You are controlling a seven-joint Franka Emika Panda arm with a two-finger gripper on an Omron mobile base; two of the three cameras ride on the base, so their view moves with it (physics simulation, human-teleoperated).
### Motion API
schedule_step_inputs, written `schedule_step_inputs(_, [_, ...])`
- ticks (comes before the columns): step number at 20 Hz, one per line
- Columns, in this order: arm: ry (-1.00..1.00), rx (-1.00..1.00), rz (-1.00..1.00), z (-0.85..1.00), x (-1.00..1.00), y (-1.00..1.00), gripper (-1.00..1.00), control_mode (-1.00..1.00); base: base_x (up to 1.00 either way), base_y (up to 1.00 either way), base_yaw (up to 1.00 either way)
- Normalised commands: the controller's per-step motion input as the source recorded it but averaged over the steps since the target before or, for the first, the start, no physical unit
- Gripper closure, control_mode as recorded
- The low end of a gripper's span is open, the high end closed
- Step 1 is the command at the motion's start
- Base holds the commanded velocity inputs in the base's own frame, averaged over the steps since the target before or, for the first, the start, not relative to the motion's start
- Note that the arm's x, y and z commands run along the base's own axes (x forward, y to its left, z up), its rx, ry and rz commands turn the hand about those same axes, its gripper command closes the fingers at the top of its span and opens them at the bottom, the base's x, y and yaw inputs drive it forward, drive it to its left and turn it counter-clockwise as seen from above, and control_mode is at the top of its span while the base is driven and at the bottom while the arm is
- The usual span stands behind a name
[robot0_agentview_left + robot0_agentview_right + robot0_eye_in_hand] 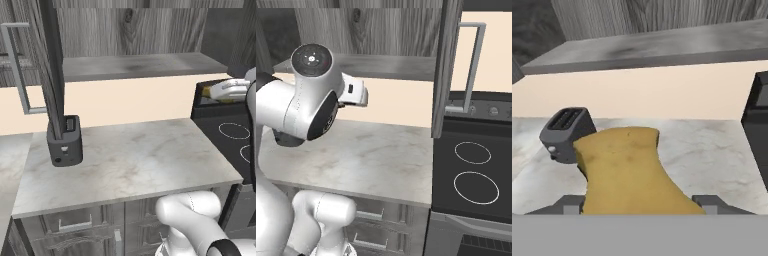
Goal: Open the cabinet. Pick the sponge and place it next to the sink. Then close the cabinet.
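The cabinet stands open, its bare shelf above the counter. One door hangs edge-on at the left. The other door, with its silver bar handle, juts out over the stove. The sponge is a yellow lump held between my finger tips. My gripper is shut on it, in the air above the counter and below the shelf. From the left base view the gripper hangs at the right, near the stove. The sink is out of view.
A black toaster sits at the back left of the marble counter, under the left door. A black stove with ring burners adjoins the counter's right end. Low cabinets with horizontal handles run below.
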Motion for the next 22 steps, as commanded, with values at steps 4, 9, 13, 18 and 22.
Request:
schedule_step_inputs(4, [0.02,0.0,-0.11,0.0,-0.47,0.0,1.0,-1.0,0.0,0.0,0.0])
schedule_step_inputs(9, [0.0,0.0,0.0,0.0,-0.03,0.0,1.0,-1.0,0.0,0.0,0.0])
schedule_step_inputs(13, [0.0,0.0,0.0,0.0,0.0,0.0,1.0,-1.0,0.0,0.0,0.0])
schedule_step_inputs(18, [0.0,0.0,0.0,0.0,0.0,0.0,1.0,-1.0,0.0,0.0,0.0])
schedule_step_inputs(22, [0.0,0.0,0.0,0.0,0.0,0.0,1.0,1.0,0.0,0.0,0.0])
